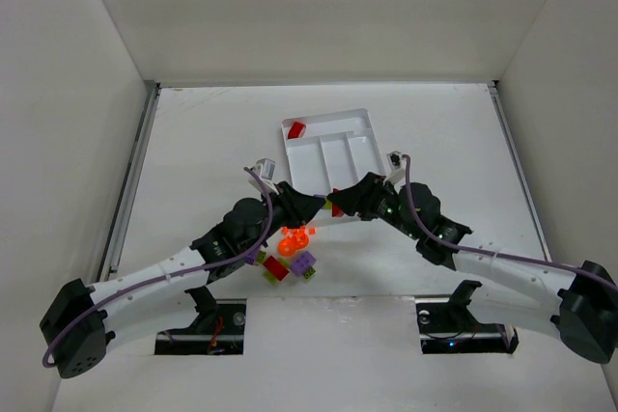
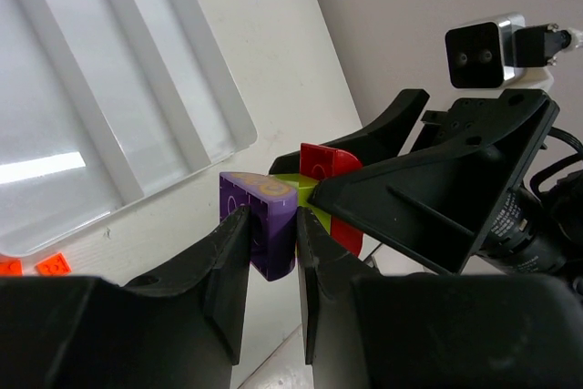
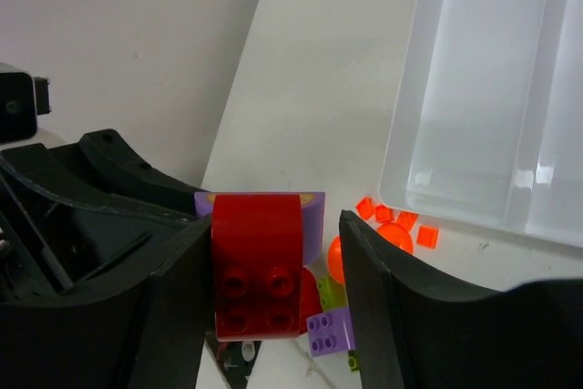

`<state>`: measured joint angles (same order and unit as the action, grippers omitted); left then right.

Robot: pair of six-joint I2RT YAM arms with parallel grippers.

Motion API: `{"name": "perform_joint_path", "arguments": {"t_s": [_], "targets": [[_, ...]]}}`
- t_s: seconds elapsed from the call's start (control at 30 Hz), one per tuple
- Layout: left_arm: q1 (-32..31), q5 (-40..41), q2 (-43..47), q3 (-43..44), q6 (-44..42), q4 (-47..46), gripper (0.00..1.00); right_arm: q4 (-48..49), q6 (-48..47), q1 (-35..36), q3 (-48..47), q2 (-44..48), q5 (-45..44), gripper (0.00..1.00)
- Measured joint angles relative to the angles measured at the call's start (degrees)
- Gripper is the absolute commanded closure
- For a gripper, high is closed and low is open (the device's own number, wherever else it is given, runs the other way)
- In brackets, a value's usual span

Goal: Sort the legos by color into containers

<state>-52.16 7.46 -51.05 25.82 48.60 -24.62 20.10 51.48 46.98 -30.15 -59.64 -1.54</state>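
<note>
Clearly, from above, the sorting has barely begun: only one red piece (image 1: 296, 129) lies in the crosswise section of the white plastic tray (image 1: 352, 127), and its three long sections look bare. Most of the legos (image 1: 290, 253) sit in a loose heap on the table (image 1: 193, 142) near my bases: translucent orange rounds and purple, red and lime green blocks. My left end effector (image 1: 311, 207) and right end effector (image 1: 350, 202) meet just beside the tray's near edge.

From the left wrist, my left fingers are clamped on a glossy, hard-edged purple brick (image 2: 260, 225). A lime green piece (image 2: 296, 187) and a red curved brick (image 2: 326, 163) appear joined to it.

From the right wrist, that red curved brick, smooth-arched with four round studs on its face, stands between my right jaws. They are parted, with a gap showing on one side, though I cannot tell whether the other finger touches it.
</note>
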Motion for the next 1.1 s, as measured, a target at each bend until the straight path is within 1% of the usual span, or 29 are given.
{"name": "perform_joint_path", "arguments": {"t_s": [0.23, 0.3, 0.4, 0.47, 0.57, 0.6, 0.77, 0.87, 1.1], "targets": [[0.15, 0.13, -0.7, 0.0, -0.04, 0.0, 0.94, -1.64, -0.74, 0.13, 0.13, 1.22, -0.94, 0.44], [0.15, 0.09, -0.83, 0.0, -0.04, 0.0, 0.94, -1.66, -0.74, 0.37, 0.31, 1.53, -1.05, 0.49], [0.15, 0.07, -0.96, 0.0, -0.07, 0.0, 0.94, -1.66, -0.72, 0.46, 0.44, 1.99, -1.01, 0.52], [0.15, 0.07, -0.96, 0.0, -0.09, 0.07, 0.94, -1.64, -0.7, 0.66, 0.48, 1.99, -1.03, 0.51], [0.22, 0.09, -0.96, 0.0, -0.2, 0.09, 0.94, -1.68, -0.66, 0.81, 0.79, 2.14, -1.11, 0.4], [0.39, 0.13, -0.96, 0.0, -0.2, 0.07, 0.94, -1.75, -0.68, 0.96, 1.03, 2.34, -1.25, 0.39], [1.29, 0.59, -0.96, 0.0, -0.24, 0.0, 0.94, -2.89, -0.94, 1.49, 1.99, 4.2, -1.73, 0.41], [1.31, 0.72, -0.96, 0.0, -0.26, 0.0, 0.94, -3.19, -1.05, 1.49, 2.27, 5.33, -1.79, 0.47], [1.25, 0.74, -1.44, 0.0, -0.48, 0.02, 0.94, -2.91, -1.09, 1.49, 2.71, 5.42, -1.64, 0.47]]}}
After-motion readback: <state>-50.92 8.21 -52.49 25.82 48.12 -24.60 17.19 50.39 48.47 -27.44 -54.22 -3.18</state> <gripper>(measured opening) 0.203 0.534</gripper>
